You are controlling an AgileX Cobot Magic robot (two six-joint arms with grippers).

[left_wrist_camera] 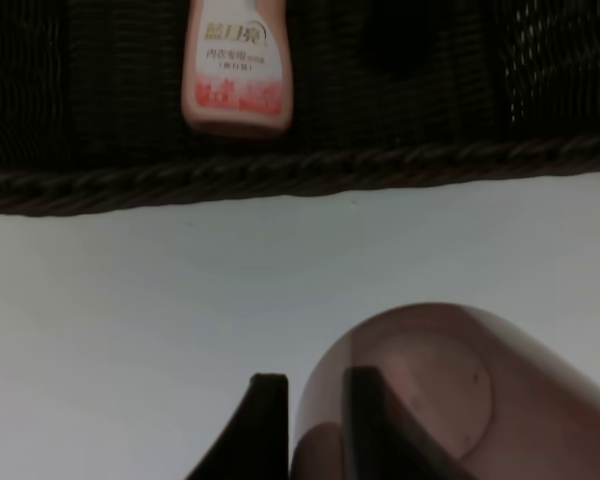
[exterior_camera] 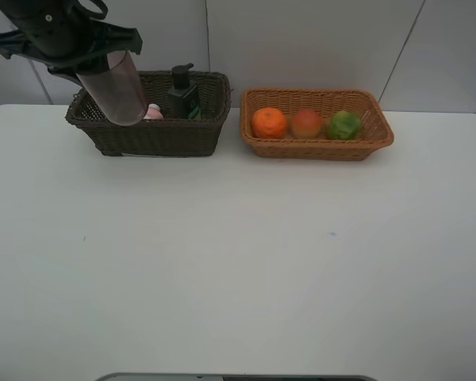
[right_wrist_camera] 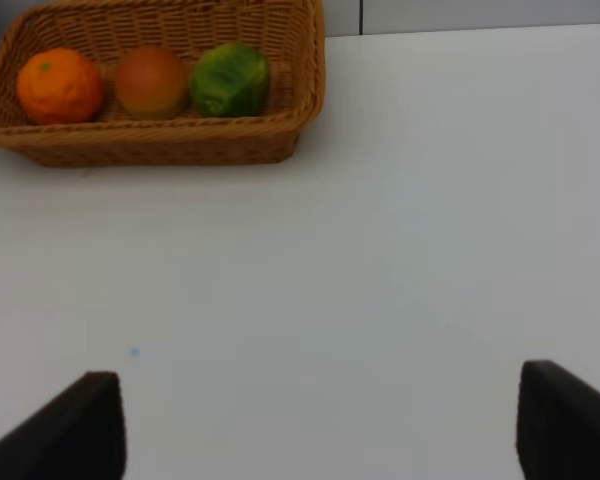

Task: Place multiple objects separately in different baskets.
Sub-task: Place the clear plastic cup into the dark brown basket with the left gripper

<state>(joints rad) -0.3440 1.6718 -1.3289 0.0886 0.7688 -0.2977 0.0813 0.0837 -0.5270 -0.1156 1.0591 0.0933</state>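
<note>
The white table is bare of loose items, so the sorting looks nearly finished. The dark brown basket, just below and beside the left gripper, already holds the dark green pump bottle, upright off to the gripper's right, and the pink tube, lying flat on the basket floor just past the near rim as the left wrist camera shows it. The light tan basket, well apart from that gripper, carries the orange, the peach and the green fruit in a row. What is left, I judge, is the mauve cup: the left gripper is clamped on it, with the cup hanging tilted over the dark basket's left end, not yet inside. The right gripper stands parted and holds nothing, the tan basket well ahead of it.
</note>
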